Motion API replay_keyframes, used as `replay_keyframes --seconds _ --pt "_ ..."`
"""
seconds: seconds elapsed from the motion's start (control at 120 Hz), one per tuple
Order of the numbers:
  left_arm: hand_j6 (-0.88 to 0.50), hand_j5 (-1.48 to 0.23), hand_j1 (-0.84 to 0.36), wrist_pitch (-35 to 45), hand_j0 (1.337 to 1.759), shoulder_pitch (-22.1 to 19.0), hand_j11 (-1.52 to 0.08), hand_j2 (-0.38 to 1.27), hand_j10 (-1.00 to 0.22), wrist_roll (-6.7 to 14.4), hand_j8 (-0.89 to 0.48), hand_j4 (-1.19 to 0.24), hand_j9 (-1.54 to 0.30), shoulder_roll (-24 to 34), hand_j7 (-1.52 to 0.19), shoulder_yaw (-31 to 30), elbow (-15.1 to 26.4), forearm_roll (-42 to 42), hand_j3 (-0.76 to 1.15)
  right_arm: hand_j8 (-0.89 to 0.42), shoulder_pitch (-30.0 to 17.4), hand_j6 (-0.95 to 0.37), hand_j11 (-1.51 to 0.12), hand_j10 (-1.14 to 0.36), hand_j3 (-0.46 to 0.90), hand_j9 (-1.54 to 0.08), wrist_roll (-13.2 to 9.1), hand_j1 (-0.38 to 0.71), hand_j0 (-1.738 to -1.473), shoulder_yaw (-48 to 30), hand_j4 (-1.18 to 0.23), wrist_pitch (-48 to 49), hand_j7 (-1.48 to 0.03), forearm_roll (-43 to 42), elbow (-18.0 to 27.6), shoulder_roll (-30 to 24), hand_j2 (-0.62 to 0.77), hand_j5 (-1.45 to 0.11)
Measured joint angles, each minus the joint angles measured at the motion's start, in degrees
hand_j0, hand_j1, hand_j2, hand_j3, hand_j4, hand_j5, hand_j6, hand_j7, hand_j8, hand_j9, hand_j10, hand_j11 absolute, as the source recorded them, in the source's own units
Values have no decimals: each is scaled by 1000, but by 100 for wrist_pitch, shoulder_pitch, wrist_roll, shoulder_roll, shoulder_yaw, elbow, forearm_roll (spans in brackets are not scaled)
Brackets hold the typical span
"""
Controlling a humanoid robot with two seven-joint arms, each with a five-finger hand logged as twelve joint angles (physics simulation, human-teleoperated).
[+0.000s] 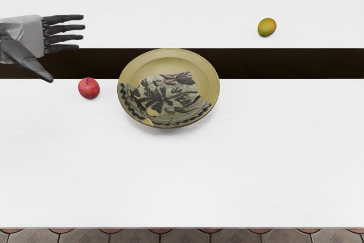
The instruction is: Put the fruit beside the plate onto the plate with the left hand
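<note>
A red apple [89, 88] lies on the white table just left of a yellow-green plate [196, 64] painted with a dark pattern. The plate holds no fruit. My left hand [61, 41] comes in from the left edge, above and left of the apple, well apart from it. Its black fingers [63, 28] stretch straight out to the right and the thumb points down-right; the hand is open and holds nothing. The right arm is out of sight.
A yellow-green mango [267, 27] sits on the far strip of table at the upper right, away from the plate. A dark gap [284, 64] runs across between the far and near table surfaces, behind the plate.
</note>
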State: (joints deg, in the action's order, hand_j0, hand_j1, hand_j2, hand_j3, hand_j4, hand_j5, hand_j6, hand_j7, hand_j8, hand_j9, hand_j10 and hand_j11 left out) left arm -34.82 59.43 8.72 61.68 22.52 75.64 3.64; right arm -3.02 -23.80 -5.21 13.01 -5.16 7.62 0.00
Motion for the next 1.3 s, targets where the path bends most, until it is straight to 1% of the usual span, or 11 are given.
replay_keyframes --seconds 0.125,0.175,0.308,0.417,0.45,0.508,0.625,0.692,0.808,0.967,1.3 --pt "-7 -7 342 -9 1654 -12 -7 2 -6 19 -7 -6 -7 45 -7 7 53 131 0 0 -32 0 0 0 0 0 -7 -348 -1654 0 0 -5 0 3 -4 0 0 0" --pt "-11 -14 337 228 1655 -20 -13 3 -11 31 -11 -11 -13 16 -14 -3 61 405 0 0 -39 0 0 0 0 0 -8 -348 -1655 -2 0 -7 0 4 -5 0 0 0" --pt "-20 -24 328 1768 1657 -56 -24 5 -20 45 -20 -20 -24 -172 -24 -86 69 1531 0 0 -48 0 0 0 0 0 -10 -349 -1657 -2 0 -8 0 5 -6 0 0 0" --pt "-24 -29 323 2862 1657 -97 -29 6 -24 43 -24 -24 -29 -682 -29 -370 78 2212 0 0 -49 0 0 0 0 0 -10 -349 -1657 -1 0 -9 0 6 -6 0 0 0" --pt "-26 -30 323 3299 1657 88 -30 6 -25 35 -26 -25 -30 -841 -30 -634 79 2320 0 0 -49 0 0 0 0 0 -10 -349 -1657 -3 0 -9 0 6 -6 0 0 0" --pt "-26 -31 322 4135 1657 717 -31 6 -26 22 -26 -26 -31 -1262 -31 -1380 81 2436 0 0 -49 0 0 0 0 0 -10 -349 -1657 -2 0 -9 0 6 -6 0 0 0" --pt "-25 -29 325 5073 1658 1052 -28 6 -24 9 -25 -24 -28 -1524 -28 -2567 82 2421 0 0 -49 0 0 0 0 0 -11 -349 -1658 -1 0 -9 0 5 -6 0 0 0" --pt "-24 -28 325 5588 1658 1496 -27 6 -23 11 -24 -23 -28 -2045 -28 -3261 80 2221 0 0 -49 0 0 0 0 0 -11 -349 -1658 -2 0 -9 0 6 -6 0 0 0" --pt "-60 -75 282 6407 1658 1613 -74 13 -59 33 -60 -59 -74 -2488 -74 -4120 47 1908 0 0 -49 0 0 0 0 0 -11 -349 -1658 -2 0 -9 0 5 -6 0 0 0" --pt "-161 -208 159 6855 1658 1590 -207 33 -161 104 -161 -160 -207 -2805 -207 -4585 -143 1771 0 0 -49 0 0 0 0 0 -11 -349 -1658 -4 0 -9 0 5 -6 0 0 0" --pt "-360 -467 -81 6978 1658 1555 -467 73 -360 129 -360 -360 -467 -3206 -467 -4799 -405 1751 0 0 -49 0 0 0 0 0 -11 -349 -1658 -3 0 -9 0 6 -6 0 0 0"
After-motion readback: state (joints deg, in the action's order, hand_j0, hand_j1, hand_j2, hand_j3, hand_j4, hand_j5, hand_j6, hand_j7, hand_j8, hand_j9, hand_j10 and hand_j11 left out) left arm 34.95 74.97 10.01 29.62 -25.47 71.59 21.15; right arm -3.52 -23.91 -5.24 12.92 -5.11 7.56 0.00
